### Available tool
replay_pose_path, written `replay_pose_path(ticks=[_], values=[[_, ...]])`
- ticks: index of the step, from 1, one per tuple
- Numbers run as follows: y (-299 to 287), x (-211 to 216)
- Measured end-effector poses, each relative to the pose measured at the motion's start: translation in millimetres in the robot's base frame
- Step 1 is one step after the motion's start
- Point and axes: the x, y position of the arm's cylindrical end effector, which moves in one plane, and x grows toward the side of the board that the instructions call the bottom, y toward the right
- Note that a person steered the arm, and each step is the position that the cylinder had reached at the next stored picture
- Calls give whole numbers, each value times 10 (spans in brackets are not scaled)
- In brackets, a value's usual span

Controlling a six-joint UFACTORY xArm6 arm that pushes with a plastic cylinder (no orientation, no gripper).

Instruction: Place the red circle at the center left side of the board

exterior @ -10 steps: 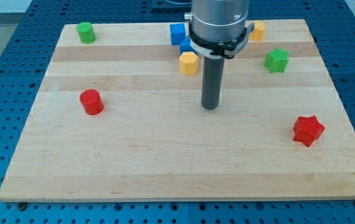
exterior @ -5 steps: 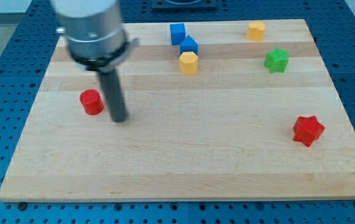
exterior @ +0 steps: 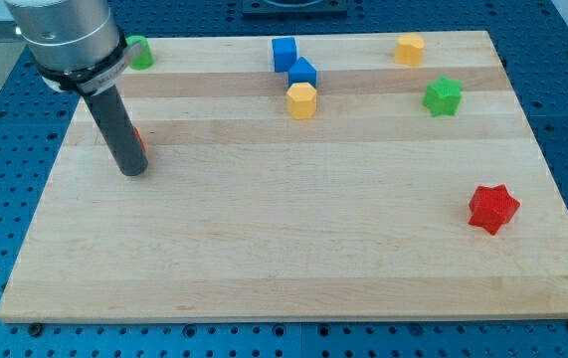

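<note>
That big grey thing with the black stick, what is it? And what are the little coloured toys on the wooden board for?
It is the end of a robot arm. It has no hand, only a dark rod. The rod's lower end, my tip, slides over the wooden board and pushes blocks around. Nothing is held. One camera looks down at the board from the front.

The red circle is almost hidden behind the rod, near the view's left edge; my tip is right beside it. Also there: a green block at the top left, two blue blocks, a yellow block just below them, another yellow block, a green star and a red star on the right.
</note>
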Motion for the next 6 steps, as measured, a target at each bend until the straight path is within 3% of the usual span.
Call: replay_pose_path(ticks=[3, 6], values=[[125, -90], [237, -454]])
